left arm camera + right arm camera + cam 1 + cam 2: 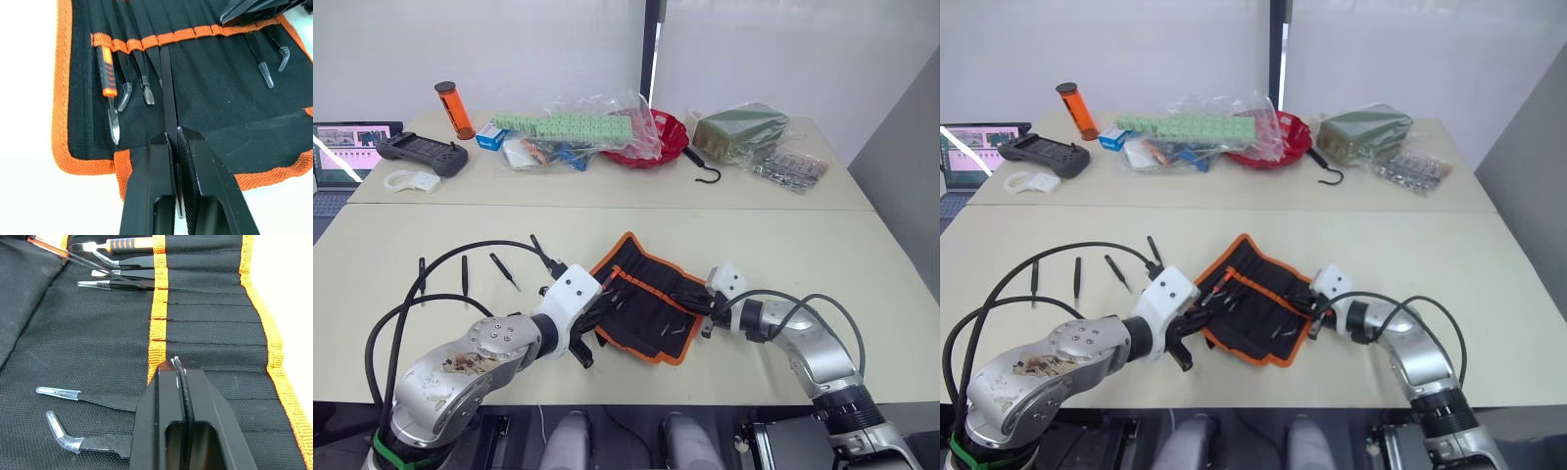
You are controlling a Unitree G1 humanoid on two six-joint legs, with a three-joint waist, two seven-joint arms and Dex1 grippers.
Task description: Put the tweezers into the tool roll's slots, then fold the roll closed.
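Observation:
The tool roll [646, 294] lies open on the near table, black with orange edging. My left gripper [173, 134] is shut on one black tweezers [167, 88], whose far end is just short of the orange band. My right gripper [175, 363] is shut, its tips resting on the roll's orange band [157, 333] at the right side of the roll [700, 305]. Capped tweezers [98, 399] and an orange-handled tool [106, 63] sit in slots. Several loose tweezers [465, 269] lie on the table left of the roll.
The far table holds an orange cylinder [454, 110], a black controller [421, 152], plastic bags, a red bowl [656, 137], a green packet [739, 127] and a black hook [708, 171]. A laptop [342, 147] stands at far left. Black cables loop beside my left arm.

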